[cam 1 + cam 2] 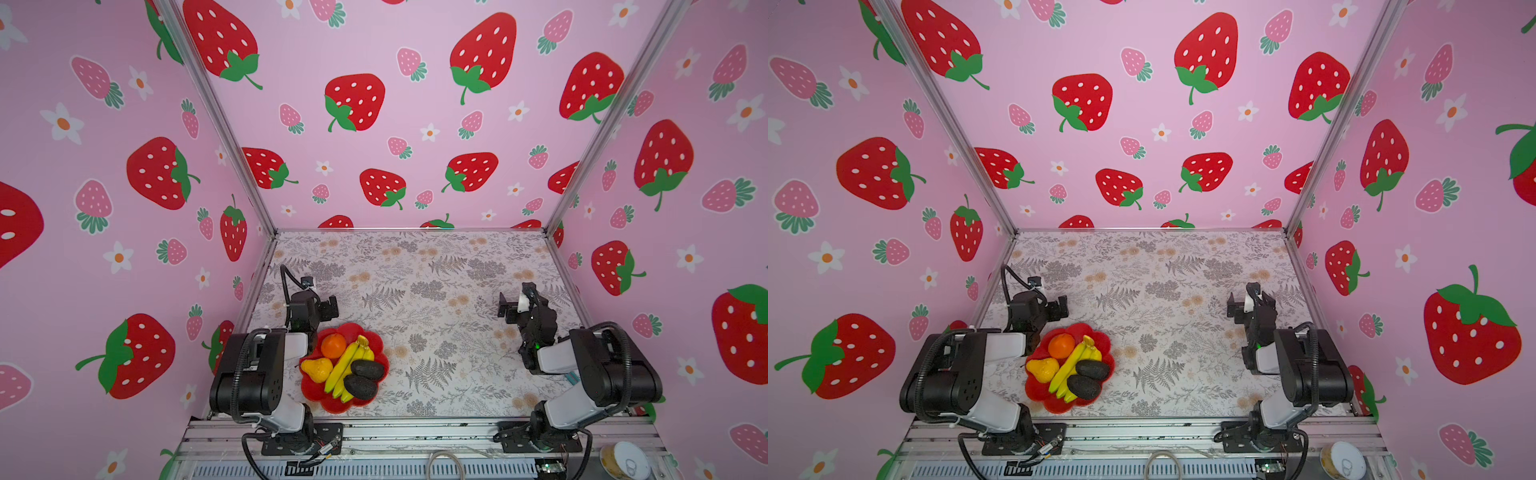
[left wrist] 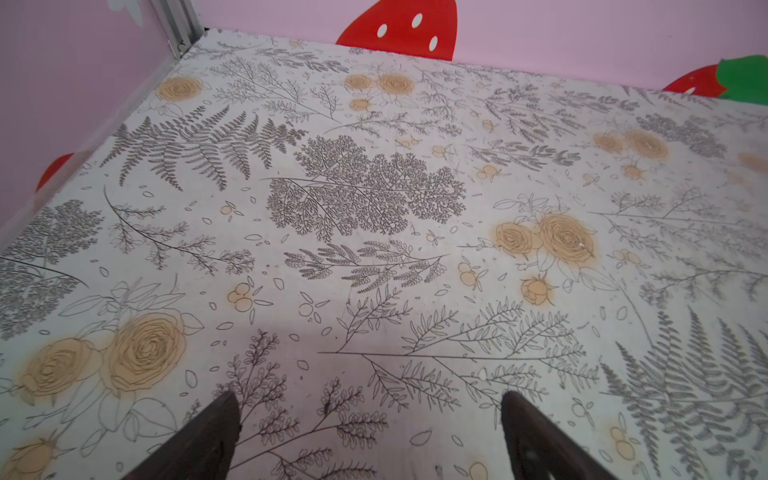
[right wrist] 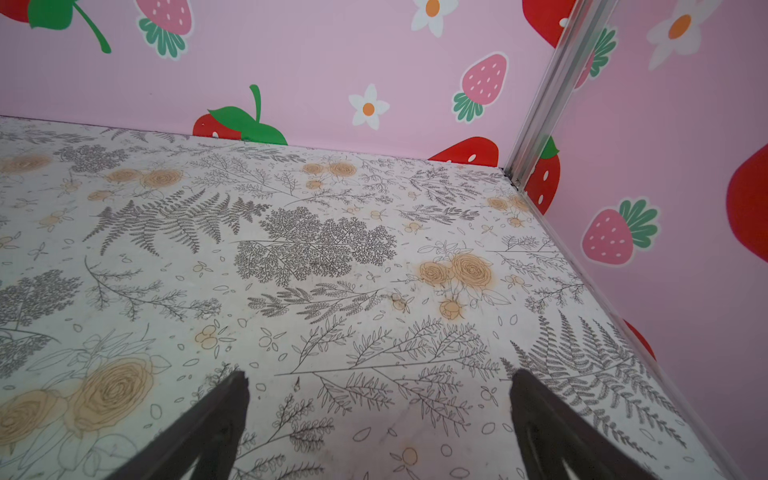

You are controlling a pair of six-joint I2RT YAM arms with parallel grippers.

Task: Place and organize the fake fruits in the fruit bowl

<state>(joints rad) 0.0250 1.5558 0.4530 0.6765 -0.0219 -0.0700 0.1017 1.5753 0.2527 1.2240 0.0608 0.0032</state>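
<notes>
5 fake fruits in fruit bowl: both top views only

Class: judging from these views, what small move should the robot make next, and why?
Probably no further pick, just stop: the banana bunch, orange, pear and two avocados all lie in the fruit bowl, and the left gripper and right gripper are open, empty and apart from it.

Brightly, evenly lit; faint soft shadow on the table in the left wrist view. Mild sheen on the fruit bowl. Bowed edges, slight softness in both top views.
</notes>
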